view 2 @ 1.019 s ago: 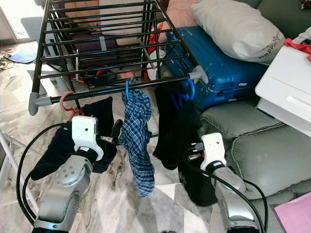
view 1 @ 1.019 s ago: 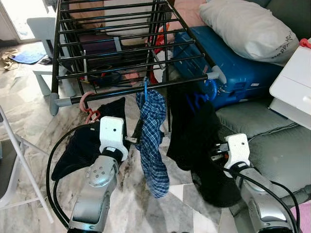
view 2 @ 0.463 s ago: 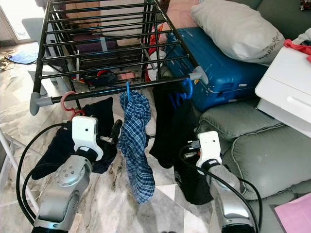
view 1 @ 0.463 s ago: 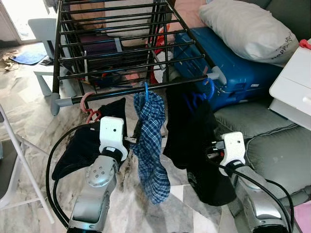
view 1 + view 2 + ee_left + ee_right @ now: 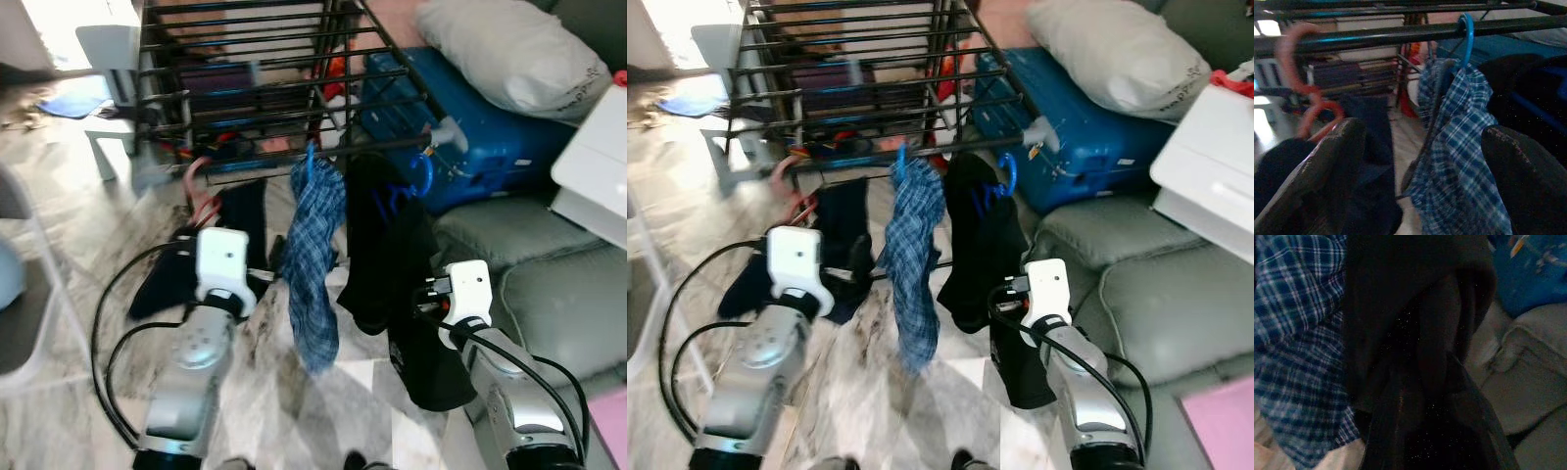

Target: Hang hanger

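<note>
A black drying rack's front rail (image 5: pixel 284 163) carries two hangers. A pink hanger (image 5: pixel 199 182) holds a dark navy garment (image 5: pixel 240 215). A blue hanger (image 5: pixel 1466 34) holds a plaid shirt (image 5: pixel 313 245). Another blue hanger (image 5: pixel 423 174), off the rail, holds a black garment (image 5: pixel 387 245). My left gripper (image 5: pixel 266 277) is open just below the rail, between the navy garment and the plaid shirt, its fingers (image 5: pixel 1337 161) wide apart on nothing. My right gripper (image 5: pixel 419 297) is buried in the black garment's lower part and looks shut on the cloth (image 5: pixel 1415 333).
A blue suitcase (image 5: pixel 470 127) with a pillow (image 5: pixel 509 59) on it lies behind the rack's right end. A grey sofa (image 5: pixel 558 284) and a white box (image 5: pixel 598 166) are at the right. A white chair frame (image 5: pixel 29 323) stands at the left on the marble floor.
The camera has shifted and the picture is blurred. My right gripper has moved left and slightly up with the black garment. The left gripper stays by the plaid shirt.
</note>
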Motion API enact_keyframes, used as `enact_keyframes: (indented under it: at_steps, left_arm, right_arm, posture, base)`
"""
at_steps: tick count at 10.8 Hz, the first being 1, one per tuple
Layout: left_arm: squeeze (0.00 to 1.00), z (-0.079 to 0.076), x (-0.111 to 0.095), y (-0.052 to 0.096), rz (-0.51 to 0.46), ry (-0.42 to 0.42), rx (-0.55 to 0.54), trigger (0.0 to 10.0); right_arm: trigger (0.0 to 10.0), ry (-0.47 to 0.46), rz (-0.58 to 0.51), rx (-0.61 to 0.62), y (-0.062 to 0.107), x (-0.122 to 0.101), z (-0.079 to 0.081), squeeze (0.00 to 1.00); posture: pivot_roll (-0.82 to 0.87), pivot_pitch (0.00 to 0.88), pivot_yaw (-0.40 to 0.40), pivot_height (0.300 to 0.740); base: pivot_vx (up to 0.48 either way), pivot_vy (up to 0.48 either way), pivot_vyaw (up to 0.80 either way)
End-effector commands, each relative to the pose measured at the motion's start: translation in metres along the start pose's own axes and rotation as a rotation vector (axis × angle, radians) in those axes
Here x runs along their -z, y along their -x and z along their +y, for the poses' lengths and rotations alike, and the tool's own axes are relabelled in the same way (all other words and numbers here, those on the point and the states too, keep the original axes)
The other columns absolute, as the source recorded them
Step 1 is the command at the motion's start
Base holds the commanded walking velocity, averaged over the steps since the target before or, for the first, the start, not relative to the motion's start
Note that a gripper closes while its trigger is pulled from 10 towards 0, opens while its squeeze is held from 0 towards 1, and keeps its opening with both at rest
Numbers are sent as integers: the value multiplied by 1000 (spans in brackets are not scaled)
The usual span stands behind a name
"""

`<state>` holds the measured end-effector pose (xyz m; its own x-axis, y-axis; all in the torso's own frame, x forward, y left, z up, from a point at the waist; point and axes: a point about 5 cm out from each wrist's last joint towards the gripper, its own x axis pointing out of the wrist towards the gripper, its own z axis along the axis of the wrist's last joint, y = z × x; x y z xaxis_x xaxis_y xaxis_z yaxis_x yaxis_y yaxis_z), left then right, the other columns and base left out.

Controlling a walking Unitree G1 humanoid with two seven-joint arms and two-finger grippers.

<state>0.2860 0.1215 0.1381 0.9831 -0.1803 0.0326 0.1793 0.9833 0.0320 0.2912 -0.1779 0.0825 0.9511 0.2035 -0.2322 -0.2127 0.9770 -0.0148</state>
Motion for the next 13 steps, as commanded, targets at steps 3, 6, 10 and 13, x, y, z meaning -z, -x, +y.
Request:
enact_keyframes:
  at_steps: [3, 6, 10, 13]
  left_arm:
    - [0, -4, 0, -1, -3, 6, 9, 10000]
    - [0, -5, 1, -2, -6, 7, 11, 10000]
    - [0, -7, 2, -2, -17, 8, 15, 10000]
    - [0, -2, 1, -3, -40, 16, -13, 10000]
  right_arm:
    - [10000, 91, -108, 74, -4, -21, -12, 0]
    - [10000, 80, -56, 83, -6, -20, -20, 0]
    - [10000, 46, -104, 79, -15, -32, -20, 0]
    - [10000, 47, -118, 30, -18, -32, -7, 0]
  posture:
    - [-96, 26, -16, 740]
    - [-98, 24, -17, 740]
    - [-89, 3, -15, 740]
    - [-87, 0, -17, 740]
  base:
    - [-358, 0, 0]
    - [-355, 0, 0]
    - [-332, 0, 0]
    - [0, 0, 0]
